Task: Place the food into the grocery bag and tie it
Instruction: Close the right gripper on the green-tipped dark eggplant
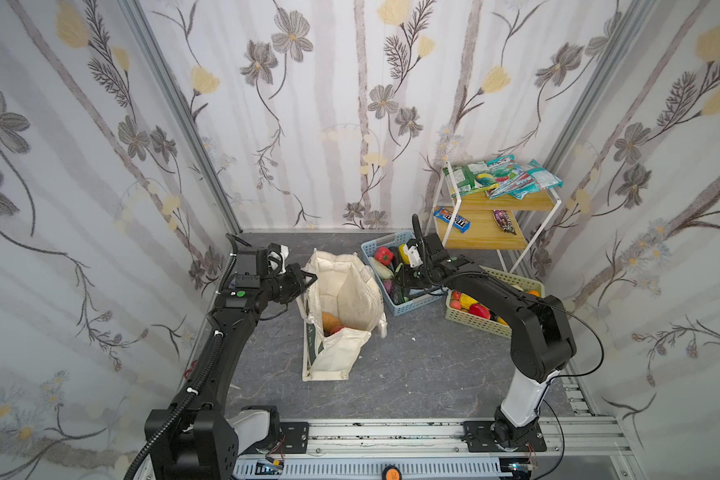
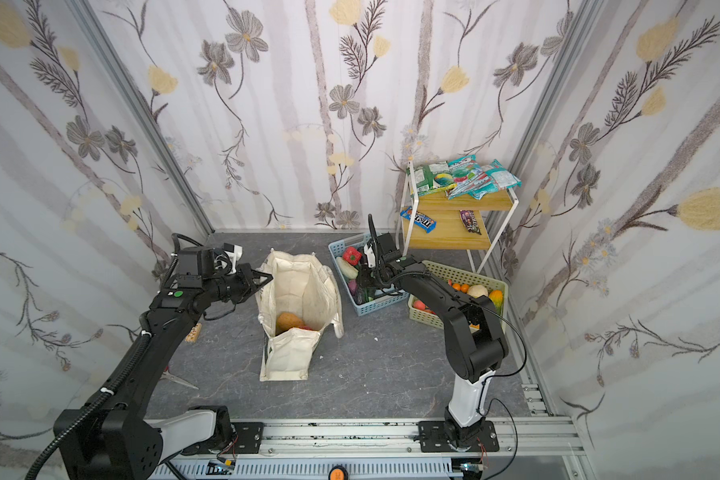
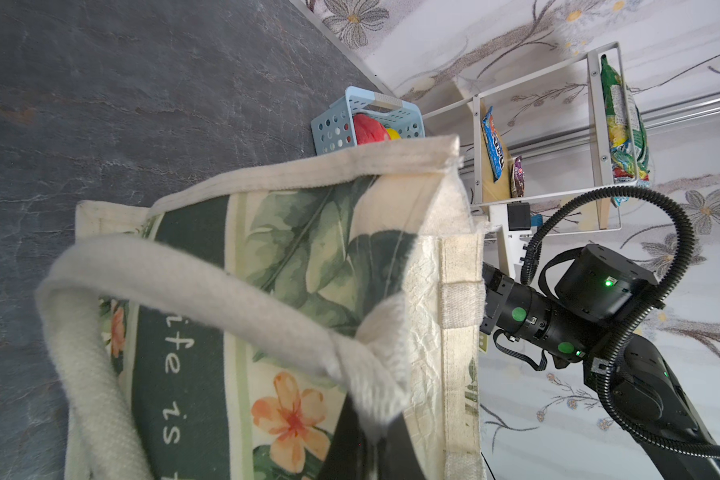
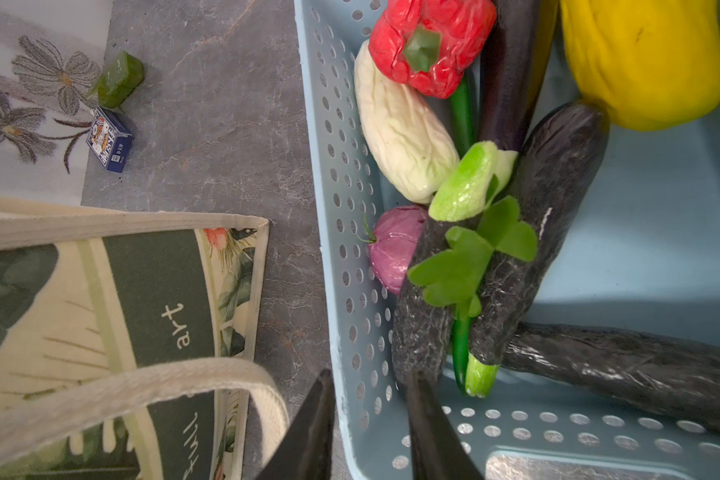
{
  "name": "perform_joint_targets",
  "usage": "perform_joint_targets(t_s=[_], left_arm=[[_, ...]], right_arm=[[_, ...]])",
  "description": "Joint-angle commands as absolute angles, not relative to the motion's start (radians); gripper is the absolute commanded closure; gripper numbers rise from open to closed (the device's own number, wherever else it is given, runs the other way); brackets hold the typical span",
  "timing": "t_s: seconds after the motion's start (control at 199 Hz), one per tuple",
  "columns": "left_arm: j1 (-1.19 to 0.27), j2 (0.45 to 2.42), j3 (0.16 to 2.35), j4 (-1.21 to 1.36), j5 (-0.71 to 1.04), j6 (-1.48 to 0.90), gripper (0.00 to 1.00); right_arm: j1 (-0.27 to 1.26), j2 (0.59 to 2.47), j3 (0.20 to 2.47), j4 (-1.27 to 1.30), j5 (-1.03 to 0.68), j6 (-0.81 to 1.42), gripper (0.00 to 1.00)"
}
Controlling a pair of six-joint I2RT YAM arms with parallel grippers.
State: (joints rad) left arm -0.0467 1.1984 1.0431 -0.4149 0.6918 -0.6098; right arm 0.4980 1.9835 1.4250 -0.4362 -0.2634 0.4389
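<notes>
Canvas grocery bag is pinched by closed left gripper; half-open, empty right gripper straddles blue basket wall and, I think, should shift inward.

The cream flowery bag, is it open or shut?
Open. The cream canvas tote bag gapes wide in both top views, and a brown toy vegetable shows inside.

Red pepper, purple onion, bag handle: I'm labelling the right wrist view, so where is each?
red pepper (image 4: 422,48): right wrist view, on its green stem cap.
purple onion (image 4: 393,247): right wrist view, on its skin.
bag handle (image 4: 121,390): right wrist view, middle of the cream strap.
</notes>
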Motion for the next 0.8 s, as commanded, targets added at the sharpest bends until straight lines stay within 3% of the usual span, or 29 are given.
perform_joint_targets(t_s=[0.0, 0.798], left_arm=[[-0.05, 1.204, 1.049, -0.381, 0.702, -0.618, 1.0], [-0.049, 1.203, 1.055, -0.397, 0.698, -0.608, 1.0]], right_arm=[[0.513, 2.013, 1.418, -0.379, -0.26, 0.46, 0.66], [0.506, 2.151, 1.501, -0.385, -0.149, 0.477, 0.56]])
